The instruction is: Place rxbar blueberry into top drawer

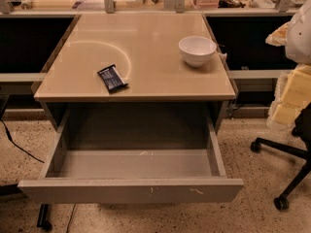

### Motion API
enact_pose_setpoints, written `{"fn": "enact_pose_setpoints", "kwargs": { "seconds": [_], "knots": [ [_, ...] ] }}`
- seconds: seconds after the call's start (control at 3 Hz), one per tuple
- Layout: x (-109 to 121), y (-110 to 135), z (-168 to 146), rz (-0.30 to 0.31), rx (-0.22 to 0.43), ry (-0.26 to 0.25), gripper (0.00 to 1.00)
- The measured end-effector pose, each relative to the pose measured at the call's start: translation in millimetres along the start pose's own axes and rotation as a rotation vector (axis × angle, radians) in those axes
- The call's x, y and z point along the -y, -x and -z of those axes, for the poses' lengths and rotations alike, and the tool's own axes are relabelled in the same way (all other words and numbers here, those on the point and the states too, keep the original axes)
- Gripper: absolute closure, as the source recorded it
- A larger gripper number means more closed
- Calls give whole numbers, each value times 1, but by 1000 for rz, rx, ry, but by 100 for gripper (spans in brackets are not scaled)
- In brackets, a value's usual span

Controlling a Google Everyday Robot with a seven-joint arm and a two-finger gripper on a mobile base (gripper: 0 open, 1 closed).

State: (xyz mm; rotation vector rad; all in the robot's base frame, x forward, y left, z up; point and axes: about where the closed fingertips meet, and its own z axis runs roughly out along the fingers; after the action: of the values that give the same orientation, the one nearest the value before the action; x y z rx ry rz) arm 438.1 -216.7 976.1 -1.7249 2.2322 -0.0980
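rxbar blueberry: small flat bar in a dark navy wrapper with pale blue-white markings. It lies flat on the beige desk surface, front-left area, near the front edge, skewed diagonally. Nothing touches it.

top drawer: wide shallow grey drawer directly below the surface, pulled out toward the camera. Plain grey front panel with small pale scuffs. The bar is not in it.

Round white bowl: upright on the right rear of the surface, well apart from the bar.

hand: pale yellowish shape at the right edge of the view, beside the surface and off it, well apart from bar and drawer. Holding nothing visible. Its fingers are apart.

Black wheeled chair base stands on the speckled floor at lower right. A thin black cable runs across the floor at left.
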Motion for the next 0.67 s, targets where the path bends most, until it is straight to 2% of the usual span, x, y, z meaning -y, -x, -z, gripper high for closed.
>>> {"fn": "enact_pose_setpoints", "kwargs": {
  "seconds": [0.33, 0.67],
  "knots": [
    [0, 0, 0, 0, 0, 0, 0],
    [4, 13, -5, 11, 65, -8, 0]
  ]
}}
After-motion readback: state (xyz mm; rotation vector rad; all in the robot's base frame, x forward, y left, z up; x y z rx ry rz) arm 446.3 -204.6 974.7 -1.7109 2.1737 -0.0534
